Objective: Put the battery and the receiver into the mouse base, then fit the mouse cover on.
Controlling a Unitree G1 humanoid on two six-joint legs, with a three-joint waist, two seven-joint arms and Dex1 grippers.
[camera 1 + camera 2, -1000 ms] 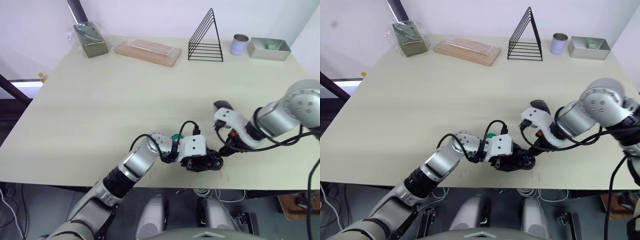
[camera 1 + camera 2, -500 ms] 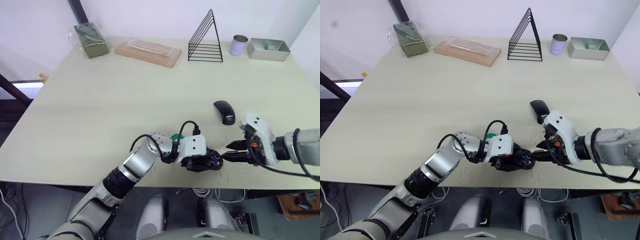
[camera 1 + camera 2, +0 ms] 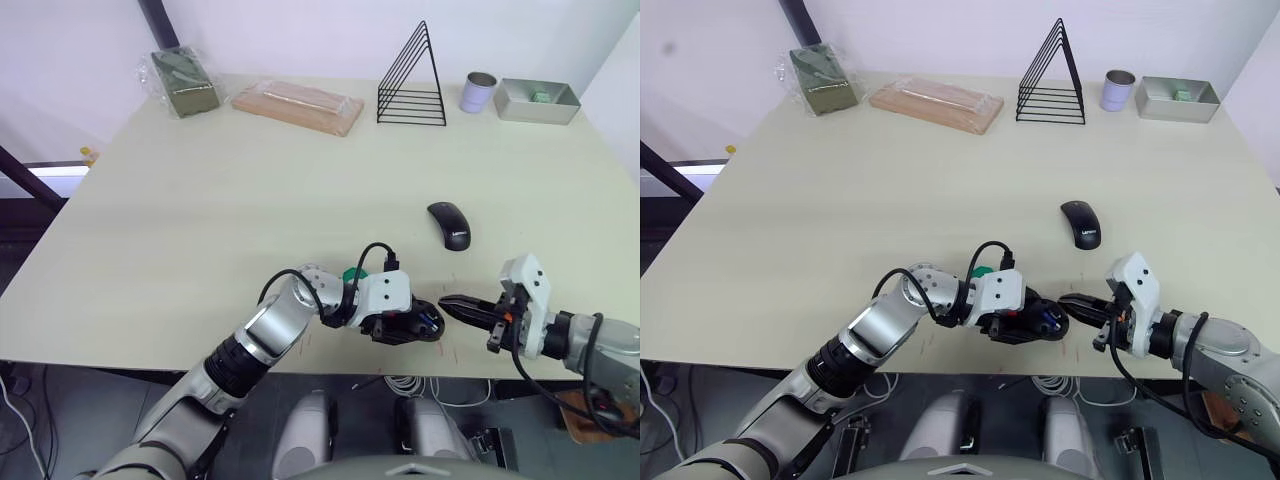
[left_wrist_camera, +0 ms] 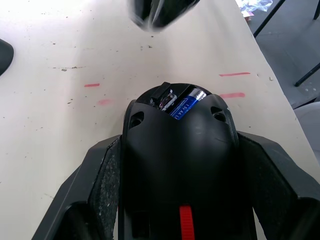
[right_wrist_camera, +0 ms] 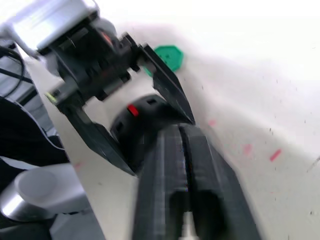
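My left gripper (image 3: 400, 322) is shut on the mouse base (image 3: 418, 320) near the table's front edge, its fingers (image 4: 102, 185) pressed to both sides of the black body (image 4: 177, 145). The blue battery (image 4: 184, 104) lies inside the base's open end. The receiver is hidden. My right gripper (image 3: 447, 301) hovers just right of the base, apart from it and pointing at it, its fingers (image 5: 165, 165) shut together with nothing seen between them. The mouse cover (image 3: 450, 224), a glossy black shell, lies alone on the table farther back.
A flat green disc (image 3: 352, 274) lies just behind my left wrist. Along the far edge stand a green packet (image 3: 182, 82), a wrapped wooden block (image 3: 297, 104), a black wire rack (image 3: 411, 75), a cup (image 3: 480, 90) and a metal tin (image 3: 538, 98). Red marks (image 4: 230, 75) dot the table.
My right arm has pulled back from over the mouse base, rightward and toward the front edge, uncovering the mouse cover. My left gripper and the base have stayed put.
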